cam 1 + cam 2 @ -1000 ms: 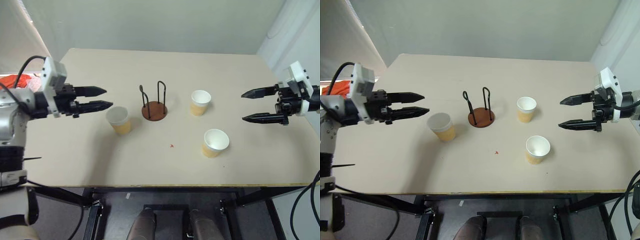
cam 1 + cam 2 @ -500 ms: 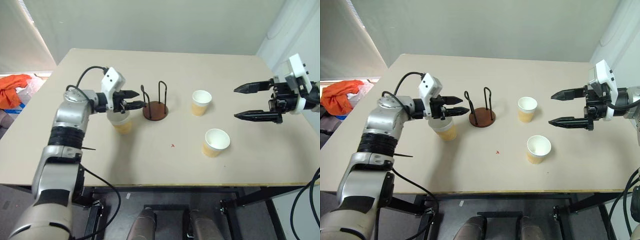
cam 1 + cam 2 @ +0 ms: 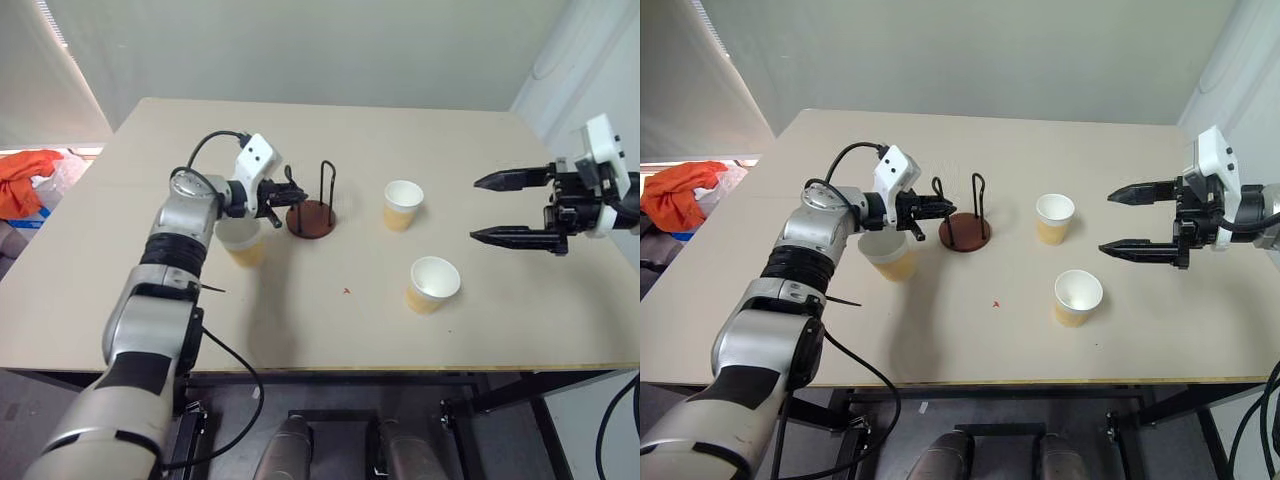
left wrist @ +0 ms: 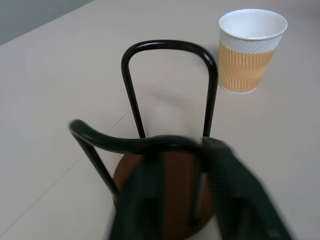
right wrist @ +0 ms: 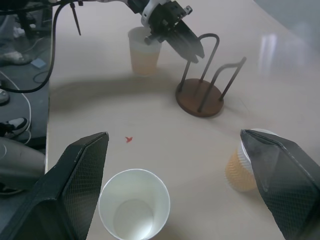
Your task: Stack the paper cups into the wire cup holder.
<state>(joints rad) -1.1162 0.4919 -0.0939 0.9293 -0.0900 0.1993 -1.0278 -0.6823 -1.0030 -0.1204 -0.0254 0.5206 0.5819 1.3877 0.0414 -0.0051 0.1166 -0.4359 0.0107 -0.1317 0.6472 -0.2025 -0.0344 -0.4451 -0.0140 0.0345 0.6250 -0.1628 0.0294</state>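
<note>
Paper cups, 3 (image 3: 240,240) (image 3: 402,204) (image 3: 431,284), light and easily crushed, stand around the empty wire cup holder (image 3: 309,205) at the frame's center, best pinched gently at the rim; left gripper (image 3: 285,194) is pressed together at the holder's wire, right gripper (image 3: 503,207) spread wide.

You are looking down on a pale beige worktop (image 3: 400,330) with a smooth matt surface and a small red speck (image 3: 345,291) near its middle. Behind it stands a plain grey-green wall (image 3: 300,50). To your left a bright slatted blind (image 3: 55,25) lets light in, and below it lies a bundle of orange cloth (image 3: 25,180). Under the worktop's near edge you see a dark metal frame (image 3: 330,385).
</note>
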